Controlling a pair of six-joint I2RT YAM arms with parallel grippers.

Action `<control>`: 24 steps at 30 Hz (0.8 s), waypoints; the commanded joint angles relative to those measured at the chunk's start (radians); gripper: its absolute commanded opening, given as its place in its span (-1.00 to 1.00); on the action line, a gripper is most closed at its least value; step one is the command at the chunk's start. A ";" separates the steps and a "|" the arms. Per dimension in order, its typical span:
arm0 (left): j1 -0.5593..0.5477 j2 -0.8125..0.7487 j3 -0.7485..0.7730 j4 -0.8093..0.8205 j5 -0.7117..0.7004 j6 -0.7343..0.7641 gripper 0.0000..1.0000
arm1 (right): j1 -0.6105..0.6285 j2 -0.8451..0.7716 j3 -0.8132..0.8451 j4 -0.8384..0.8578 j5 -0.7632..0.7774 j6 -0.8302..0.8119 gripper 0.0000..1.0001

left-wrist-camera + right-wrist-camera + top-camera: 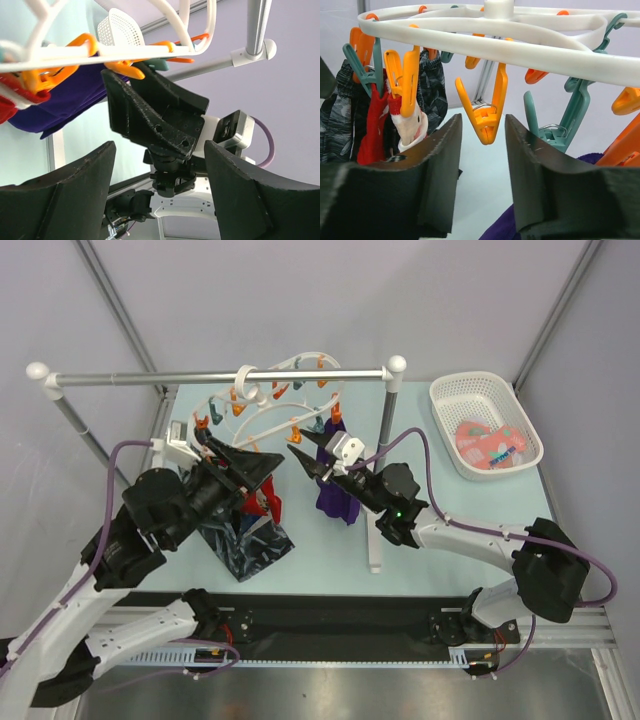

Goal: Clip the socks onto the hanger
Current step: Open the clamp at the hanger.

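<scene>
Fingers [435,170] flanking hanger's [530,52] orange clothespin [487,112]

Both arms reach forward and inward, wrists raised above the counter. The left gripper [262,472] faces the right gripper [303,462]; each has its jaws parted, holding nothing.

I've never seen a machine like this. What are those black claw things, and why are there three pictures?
They are two robot arms with pinching grippers. One picture looks down from above; the other two come from little cameras on each wrist. A white plastic ring hanger with orange and teal pegs hangs from a grey metal rail. A red sock, a dark marbled cloth and a purple cloth already hang from it. More socks wait in a white basket. The left gripper is open and empty. The right gripper is open around an orange peg.
</scene>
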 commanded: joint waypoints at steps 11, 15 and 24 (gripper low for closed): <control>-0.005 0.154 0.160 -0.098 -0.051 0.005 0.34 | 0.003 -0.057 0.029 -0.027 0.032 0.023 -0.49; -0.005 0.176 0.172 -0.115 -0.102 -0.001 0.28 | 0.024 -0.073 0.028 -0.048 0.068 0.020 -0.56; -0.007 0.213 0.209 -0.122 -0.178 -0.018 0.15 | 0.127 -0.096 0.074 -0.174 0.249 -0.150 -0.97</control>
